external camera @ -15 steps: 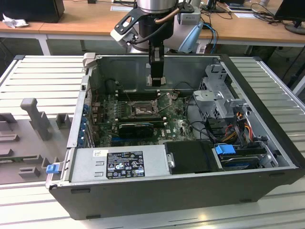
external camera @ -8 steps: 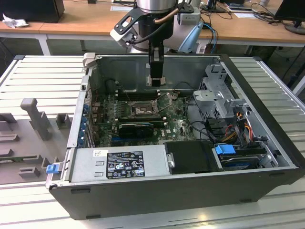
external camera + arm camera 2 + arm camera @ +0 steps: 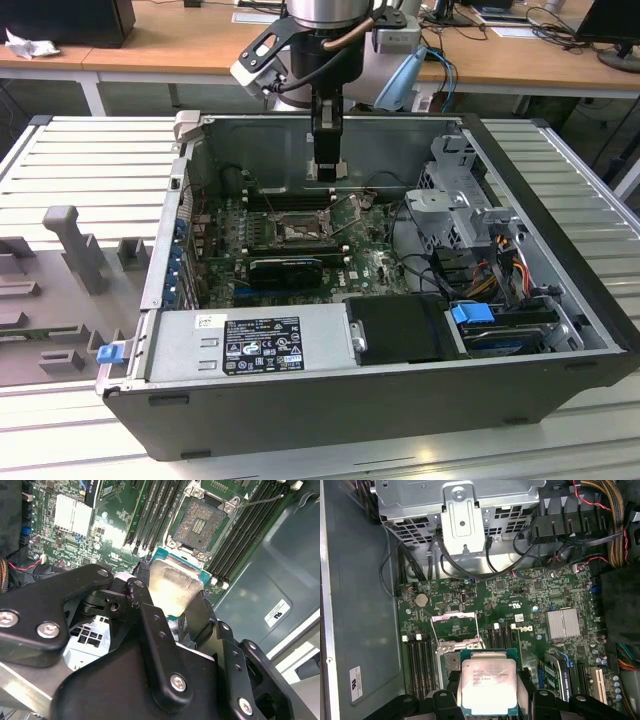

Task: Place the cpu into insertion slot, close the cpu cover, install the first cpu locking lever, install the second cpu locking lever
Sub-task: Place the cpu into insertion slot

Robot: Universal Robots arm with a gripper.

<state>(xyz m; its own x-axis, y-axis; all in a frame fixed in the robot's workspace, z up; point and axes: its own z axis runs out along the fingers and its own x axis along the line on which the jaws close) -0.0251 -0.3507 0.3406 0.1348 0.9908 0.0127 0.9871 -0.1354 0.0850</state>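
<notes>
Bright, even room light fills my exterior view, though the inside of the case (image 3: pixel 400 150) lies in soft shadow. In the second wrist view the cpu (image 3: pixel 172 587) top throws a pale glare. My first wrist view shows the board (image 3: pixel 530 597) evenly lit.

The cpu (image 3: pixel 489 685), silver-grey top uppermost with green edges, was held near the insertion slot (image 3: pixel 199 526); the slot's dark contacts lay exposed; the cpu cover (image 3: pixel 460 643) stood open.
</notes>
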